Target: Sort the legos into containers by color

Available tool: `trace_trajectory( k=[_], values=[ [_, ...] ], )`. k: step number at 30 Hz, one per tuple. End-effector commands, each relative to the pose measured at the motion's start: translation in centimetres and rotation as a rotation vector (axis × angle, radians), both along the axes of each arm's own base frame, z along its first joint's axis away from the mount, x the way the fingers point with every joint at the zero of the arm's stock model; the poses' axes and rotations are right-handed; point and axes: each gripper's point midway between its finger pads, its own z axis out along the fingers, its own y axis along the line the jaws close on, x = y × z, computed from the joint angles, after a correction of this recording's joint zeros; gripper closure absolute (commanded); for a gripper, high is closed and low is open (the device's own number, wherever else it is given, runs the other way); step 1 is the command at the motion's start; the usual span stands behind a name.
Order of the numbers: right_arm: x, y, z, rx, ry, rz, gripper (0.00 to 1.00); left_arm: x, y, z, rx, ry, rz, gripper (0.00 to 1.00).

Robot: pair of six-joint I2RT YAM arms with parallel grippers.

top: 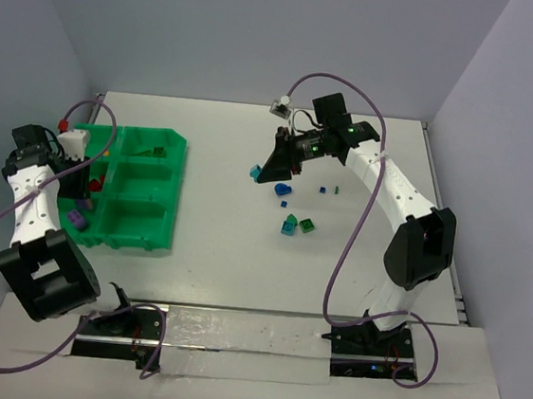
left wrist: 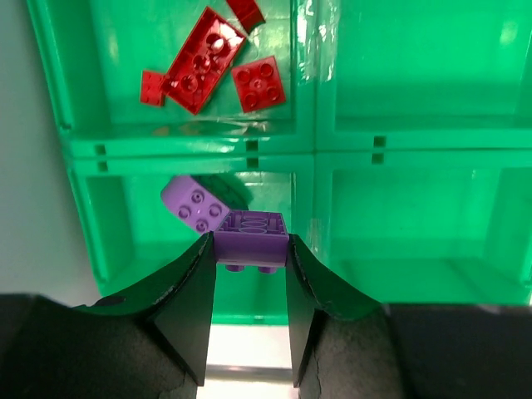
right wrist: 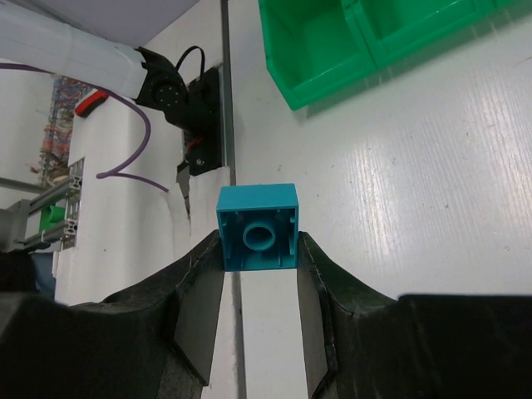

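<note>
From the arm bases point(top: 370, 344) at the near edge of the desk point(top: 240, 273), I work outward. Nearest on my left is the green tray point(top: 140, 220), set close to the desk's left edge with its long side running toward the far edge.

My left gripper point(left wrist: 249, 249) hangs over the tray's near left compartment. Its fingers are pinching a purple brick point(left wrist: 251, 237) by two sides, with the hollow underside turned to the wrist camera. Below it in the same compartment, a second purple brick point(left wrist: 197, 208) lies tilted with its studs showing.

One compartment farther, the red legos point(left wrist: 204, 58) lie together. There is a long plate with a square one just beside it, a small one against the plate's corner, and another cut off at the top of the view. In the far compartment of the right column I see a dark green piece point(top: 158, 152).

The loose legos point(top: 289, 226) are scattered around the desk's middle, well apart from the tray, with bare white surface between the two. A teal one and a green one sit side by side, with blue bits beyond them.

Just beyond and left of these, my right gripper point(right wrist: 258, 249) pinches a teal brick point(right wrist: 258, 226) between its fingers, underside toward its camera. Walls point(top: 264, 37) stand along the desk's left, far and right edges.
</note>
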Motion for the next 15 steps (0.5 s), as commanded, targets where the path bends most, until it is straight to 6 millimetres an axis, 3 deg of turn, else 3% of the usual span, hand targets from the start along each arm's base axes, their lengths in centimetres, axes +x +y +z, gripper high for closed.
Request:
trace_trajectory(
  k=[1,8,12,15],
  values=[
    [0.2,-0.1,1.9,0.017,-0.062,0.001,1.00,1.7,0.6,0.1,0.014,-0.068,-0.029,1.00],
    [0.4,0.3,1.5,0.005,-0.072,0.004,1.00,1.4,1.1,-1.5,0.000,-0.008,-0.005,0.95],
    [0.2,0.7,1.2,0.003,-0.068,0.005,1.00,1.2,0.7,-1.7,-0.023,-0.003,-0.012,0.83],
    [0.2,1.3,0.8,0.005,-0.067,0.001,1.00,1.0,0.2,-1.7,-0.051,-0.006,-0.024,0.69]
  ],
)
